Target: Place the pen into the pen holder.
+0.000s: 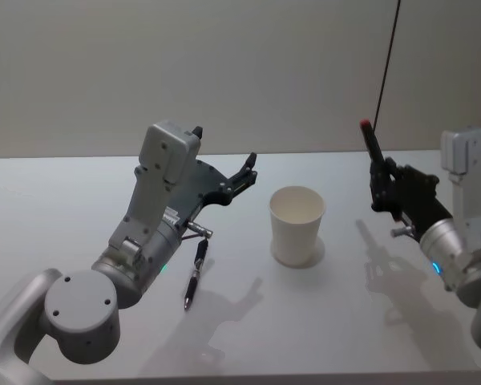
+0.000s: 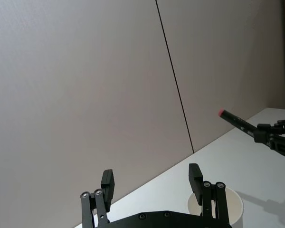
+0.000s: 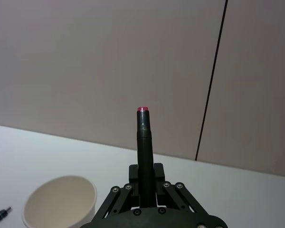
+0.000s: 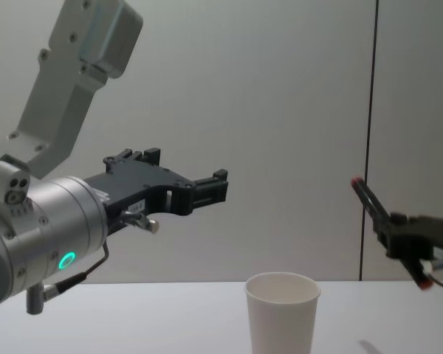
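A black pen with a red end point(image 1: 373, 156) stands nearly upright in my right gripper point(image 1: 382, 188), which is shut on it above the table, right of the pen holder. The pen holder point(image 1: 297, 224) is a white paper cup standing upright mid-table. The right wrist view shows the held pen point(image 3: 143, 142) rising from the gripper point(image 3: 145, 176), with the cup point(image 3: 61, 202) off to one side. A second black pen point(image 1: 196, 273) lies flat on the table left of the cup. My left gripper point(image 1: 247, 171) hovers open and empty above it, its fingers point(image 2: 107, 183) spread wide.
The white table point(image 1: 369, 321) extends to a plain wall behind. A thin dark seam point(image 1: 387, 56) runs down the wall at the right. From the chest view, the left gripper point(image 4: 207, 188) sits high above the cup point(image 4: 282, 310), with the right gripper point(image 4: 390, 225) to its right.
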`<state>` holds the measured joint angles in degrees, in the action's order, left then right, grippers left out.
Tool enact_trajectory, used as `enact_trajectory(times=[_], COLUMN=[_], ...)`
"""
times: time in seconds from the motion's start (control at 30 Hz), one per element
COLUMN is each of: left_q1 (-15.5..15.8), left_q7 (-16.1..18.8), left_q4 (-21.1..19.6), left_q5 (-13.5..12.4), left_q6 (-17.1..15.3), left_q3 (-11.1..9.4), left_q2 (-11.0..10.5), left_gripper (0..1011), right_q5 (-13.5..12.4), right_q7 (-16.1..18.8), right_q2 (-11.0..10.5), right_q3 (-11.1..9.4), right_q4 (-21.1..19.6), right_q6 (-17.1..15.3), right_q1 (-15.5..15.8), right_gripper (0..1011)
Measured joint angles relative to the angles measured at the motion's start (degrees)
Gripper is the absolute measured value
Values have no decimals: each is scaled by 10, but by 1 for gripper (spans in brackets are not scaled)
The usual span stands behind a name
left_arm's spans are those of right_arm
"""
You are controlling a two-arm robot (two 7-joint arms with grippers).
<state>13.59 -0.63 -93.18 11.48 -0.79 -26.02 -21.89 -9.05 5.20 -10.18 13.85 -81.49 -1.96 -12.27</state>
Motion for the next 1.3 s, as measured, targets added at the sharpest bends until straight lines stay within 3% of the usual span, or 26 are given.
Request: enact_trajectory(times=[0.33,0.43,0.63,1.0,1.3], left_q1=[0,0,0,0,0], left_q7=[0,0,0,0,0], left_q4=[0,0,0,0,0], left_q5=[0,0,0,0,0], left_q6=[0,0,0,0,0], left_q3=[0,0,0,0,0], left_q2=[0,0,0,0,0], left_gripper=[999,999,1000,1000,1000], right_q5=[8,14,27,48,60], right_q7=[18,28,42,52,55], right_q2=[16,27,45,70,82], right_q3=[8,15,25,38,43], right_q4=[21,39,73,134,181], right_q6=[89,128,178,221,237], right_q1=[-18,-31,-54,-89,-108], right_gripper=[177,177,177,177,177])
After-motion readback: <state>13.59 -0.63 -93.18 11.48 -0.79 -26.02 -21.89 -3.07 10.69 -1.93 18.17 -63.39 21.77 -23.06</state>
